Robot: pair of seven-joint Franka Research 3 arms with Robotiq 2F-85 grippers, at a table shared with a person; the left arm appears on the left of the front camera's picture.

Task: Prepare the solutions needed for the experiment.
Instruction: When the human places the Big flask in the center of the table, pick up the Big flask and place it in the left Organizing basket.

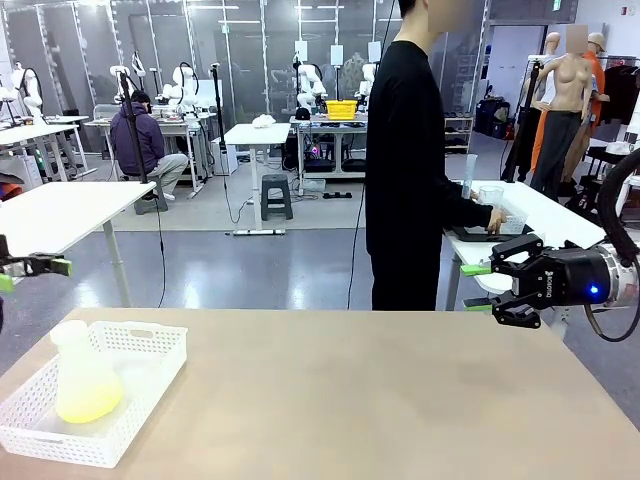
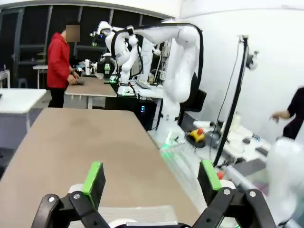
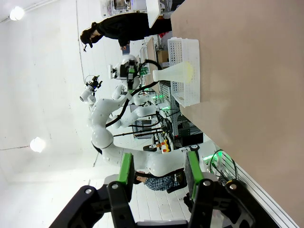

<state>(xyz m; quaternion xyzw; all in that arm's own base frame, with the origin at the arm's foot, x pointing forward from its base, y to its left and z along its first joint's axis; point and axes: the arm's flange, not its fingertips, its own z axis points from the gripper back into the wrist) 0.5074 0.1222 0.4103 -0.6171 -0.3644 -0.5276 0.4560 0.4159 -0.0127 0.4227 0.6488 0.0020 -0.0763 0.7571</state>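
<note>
- At the table's right edge, the right gripper [image 1: 478, 287] hangs with its jaws spread and nothing between its green pads; the right wrist view shows the same gap [image 3: 158, 172].
- Off the table's left edge, the left gripper [image 1: 30, 268] hovers, likewise spread and empty, as the left wrist view confirms [image 2: 153, 178].
- Farther out, near the table's far left corner, a white basket [image 1: 150, 340] holds a flask [image 1: 82, 376] with the solutions [image 1: 88, 399], a shallow pale yellow layer at its bottom.
- Across the table, a person [image 1: 410, 170] faces a neighbouring table, a hand [image 1: 496, 219] at containers there.
- Judging from this, one flask looks ready; neither arm touches it, so most work probably remains.
</note>
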